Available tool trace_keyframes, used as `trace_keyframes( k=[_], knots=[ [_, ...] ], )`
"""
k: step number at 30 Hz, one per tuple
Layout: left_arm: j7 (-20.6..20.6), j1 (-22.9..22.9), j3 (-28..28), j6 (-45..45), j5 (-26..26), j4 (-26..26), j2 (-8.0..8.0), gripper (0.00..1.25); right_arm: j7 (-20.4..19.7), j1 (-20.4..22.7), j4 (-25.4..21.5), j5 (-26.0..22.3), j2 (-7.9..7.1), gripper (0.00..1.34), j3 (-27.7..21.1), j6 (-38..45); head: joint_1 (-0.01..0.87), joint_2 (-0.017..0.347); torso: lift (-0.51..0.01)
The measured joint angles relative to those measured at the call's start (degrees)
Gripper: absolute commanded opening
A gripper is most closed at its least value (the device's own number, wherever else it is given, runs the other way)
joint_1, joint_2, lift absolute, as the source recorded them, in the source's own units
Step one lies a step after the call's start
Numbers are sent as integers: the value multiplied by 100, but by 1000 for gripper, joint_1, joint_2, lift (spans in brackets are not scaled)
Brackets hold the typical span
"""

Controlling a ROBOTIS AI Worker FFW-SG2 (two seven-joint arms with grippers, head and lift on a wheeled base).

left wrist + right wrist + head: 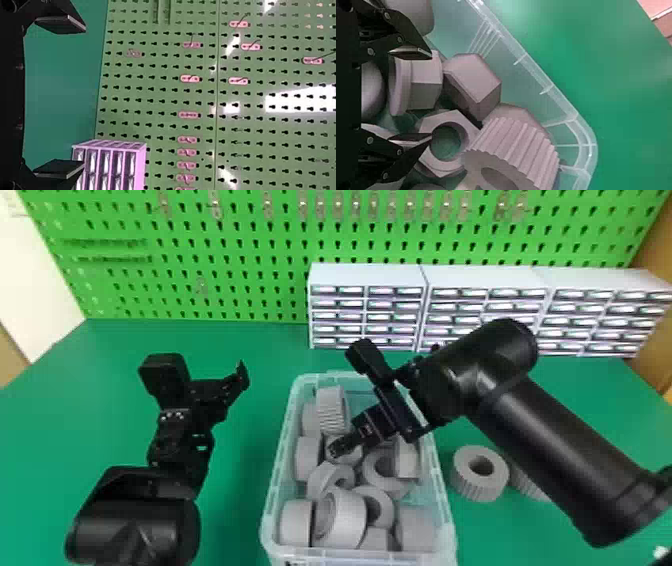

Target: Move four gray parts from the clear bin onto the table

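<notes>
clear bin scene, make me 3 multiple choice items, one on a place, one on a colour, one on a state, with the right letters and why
1. Where is the right gripper?
a) at the drawers
b) at the bin
c) beside the left gripper

2. What colour is the pegboard?
a) white
b) black
c) green

3. How do the left gripper's fingers stand?
a) apart
b) pressed together
c) crossed

1 b: the right wrist view shows its fingers close over gray parts in the bin.
2 c: the head view shows it green behind the table.
3 a: the left wrist view shows a wide gap between them.
</notes>
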Motion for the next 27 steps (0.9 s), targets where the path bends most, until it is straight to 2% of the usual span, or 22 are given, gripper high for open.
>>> trace_keyframes(
  k=[7,17,27],
  knots=[
    [1,17,25,0,-11,-21,0,1157,0,6,-77,-111,-58,802,-5,312,693,72,-52],
    [1,-9,-3,15,-55,-26,0,1157,-10,60,-74,-417,-67,804,-100,461,693,72,-52],
    [1,-19,-1,43,-78,-26,0,1157,-257,99,76,-908,-64,802,-109,508,693,72,-52]
  ],
)
